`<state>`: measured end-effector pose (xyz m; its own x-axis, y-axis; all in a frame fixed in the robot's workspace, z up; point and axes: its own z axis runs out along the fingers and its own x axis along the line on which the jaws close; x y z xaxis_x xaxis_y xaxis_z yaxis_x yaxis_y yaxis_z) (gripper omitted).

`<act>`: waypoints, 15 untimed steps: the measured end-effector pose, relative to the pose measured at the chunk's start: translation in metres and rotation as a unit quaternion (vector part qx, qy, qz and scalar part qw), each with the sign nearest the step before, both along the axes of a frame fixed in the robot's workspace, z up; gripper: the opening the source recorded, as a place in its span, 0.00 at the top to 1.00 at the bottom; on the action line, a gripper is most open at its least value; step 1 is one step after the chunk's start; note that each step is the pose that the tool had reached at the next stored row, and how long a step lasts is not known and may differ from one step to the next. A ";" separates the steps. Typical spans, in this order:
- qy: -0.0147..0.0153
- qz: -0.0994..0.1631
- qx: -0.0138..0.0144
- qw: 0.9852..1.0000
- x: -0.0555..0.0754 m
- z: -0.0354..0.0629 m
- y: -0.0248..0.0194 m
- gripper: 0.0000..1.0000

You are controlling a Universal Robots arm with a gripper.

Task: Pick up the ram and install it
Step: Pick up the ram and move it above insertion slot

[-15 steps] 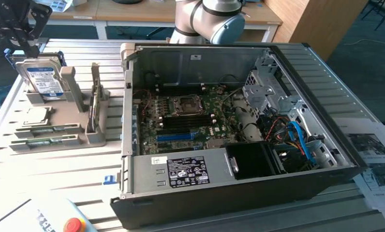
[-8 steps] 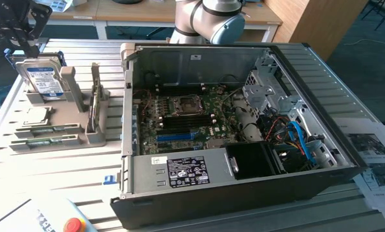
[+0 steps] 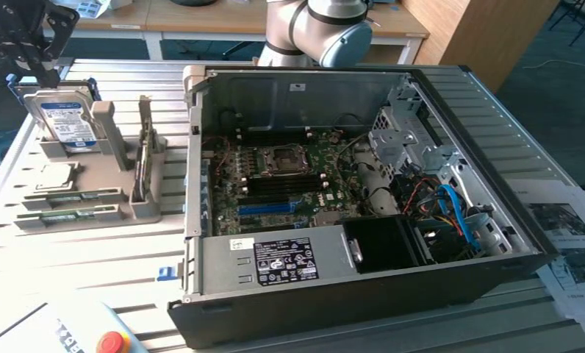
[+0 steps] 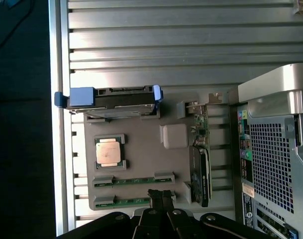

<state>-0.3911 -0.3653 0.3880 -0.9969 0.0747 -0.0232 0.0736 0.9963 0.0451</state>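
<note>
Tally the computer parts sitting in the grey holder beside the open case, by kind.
ram sticks: 2
hard drive: 1
processor chip: 1
expansion card: 1
Total: 5 parts in the grey holder

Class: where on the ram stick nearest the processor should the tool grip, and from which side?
Probably mid-length on the ram, pinching its flat faces from straight above: it stands on edge in the grey holder, brackets covering both ends.

claw [image 3: 49, 77]: near hard drive [image 3: 65, 121]; ram [image 3: 74, 197], twin [image 3: 69, 216]: on edge in holder [image 3: 101, 176]; case [image 3: 371, 294]: open
</note>
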 end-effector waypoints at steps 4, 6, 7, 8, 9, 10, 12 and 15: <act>0.000 0.006 0.000 1.000 0.000 0.0000 0.0000 0.90; 0.000 0.013 0.000 1.000 0.000 0.0000 -0.0001 0.90; 0.000 0.017 0.000 1.000 0.000 0.0000 -0.0002 0.90; 0.000 0.021 0.000 1.000 0.000 0.0000 -0.0002 0.90; 0.000 0.025 0.000 1.000 0.000 0.0000 -0.0002 0.90; 0.000 0.029 0.000 1.000 0.000 0.0001 -0.0003 0.90; 0.000 0.040 0.000 0.999 0.000 0.0001 -0.0003 0.90; 0.000 0.055 0.000 0.998 0.000 0.0000 -0.0003 0.90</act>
<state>-0.3911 -0.3656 0.3880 -0.9991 -0.0356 -0.0231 -0.0366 0.9983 0.0446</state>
